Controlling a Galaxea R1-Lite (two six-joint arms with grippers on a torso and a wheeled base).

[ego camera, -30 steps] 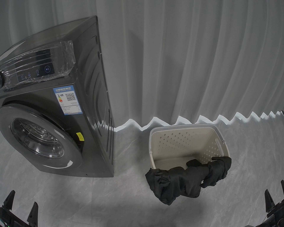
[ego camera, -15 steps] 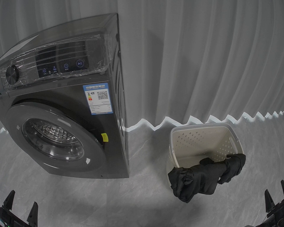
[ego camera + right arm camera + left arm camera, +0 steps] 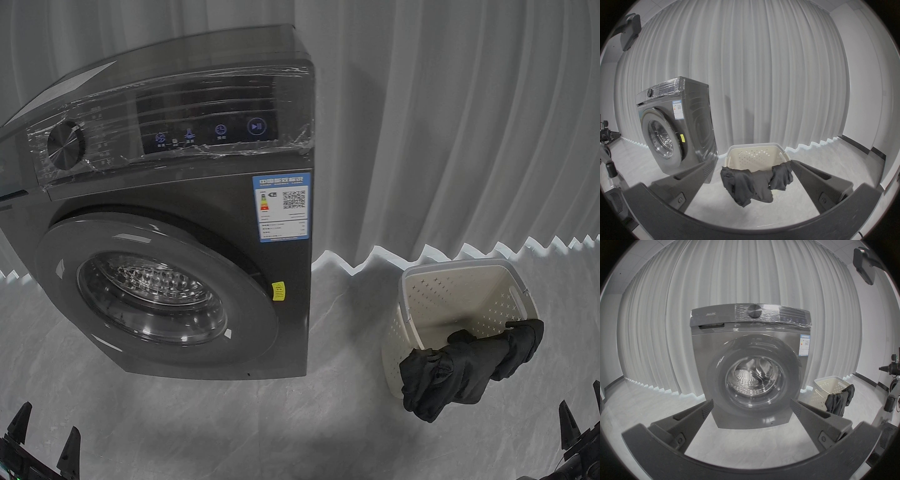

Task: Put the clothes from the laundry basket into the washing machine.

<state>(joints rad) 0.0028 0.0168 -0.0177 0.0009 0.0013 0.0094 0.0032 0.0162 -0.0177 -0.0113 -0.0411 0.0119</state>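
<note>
**Dark clothes draped over the basket rim; both grippers empty**

The washing machine (image 3: 181,250) stood on the grey floor (image 3: 250,431) with its round door (image 3: 156,294) closed. Near it, toward the robot's right, the white laundry basket (image 3: 465,275) carried dark clothes (image 3: 462,372) slung over its near rim and hanging outside. The left gripper (image 3: 751,402) and right gripper (image 3: 753,162) hung low, well apart from both, jaws spread and grasping nothing.

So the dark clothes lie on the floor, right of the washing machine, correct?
No: the dark clothes hang over the basket's near rim, not on the floor, as the head view shows; they are right of the washing machine.
</note>
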